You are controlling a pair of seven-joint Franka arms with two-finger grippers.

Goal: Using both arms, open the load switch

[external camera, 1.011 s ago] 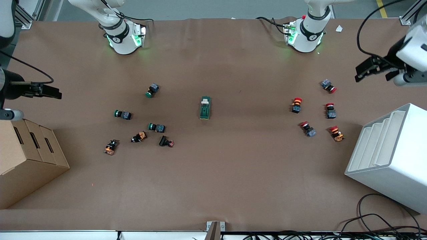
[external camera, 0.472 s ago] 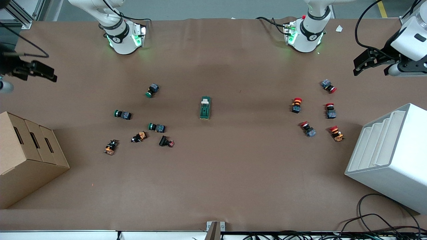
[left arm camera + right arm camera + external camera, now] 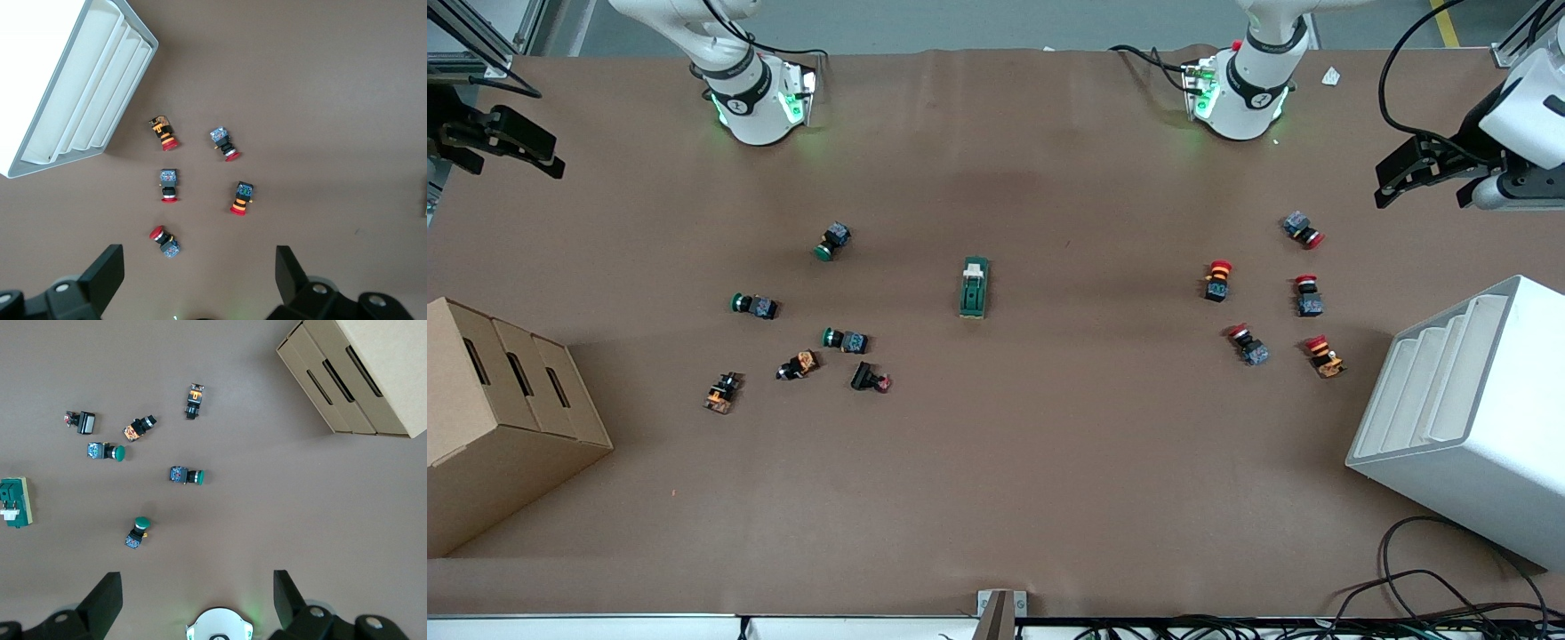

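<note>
**Both grippers high at the table ends, the load switch alone in the middle**

There is one load switch [image 3: 975,287] on the brown table [image 3: 1049,462]. It lies flat near the middle, between the two groups of push buttons and well apart from both. Its cream lever end points toward the robots' bases.

Toward the right arm's end of the table I count six small push buttons. Three have green caps [image 3: 833,241] and three are black with orange or pink parts [image 3: 721,392]. Toward the left arm's end there are five push buttons with red caps [image 3: 1217,280]. So there are eleven buttons in all.

One cardboard box [image 3: 498,418] with three slots in the side facing the table's middle stands at the right arm's end. One white bin [image 3: 1467,418] with ribbed dividers inside stands at the left arm's end.

The left gripper [image 3: 1392,178] hangs in the air over the table's edge at its own end, above the red buttons. In the left wrist view its fingers [image 3: 107,270] are spread wide and hold nothing. The right gripper [image 3: 538,156] hangs over the table's edge at the other end. Its fingers [image 3: 103,597] are also spread wide and empty (the right wrist view shows this).

No brand or label can be read; the marks on the arm bases are too small.
</note>
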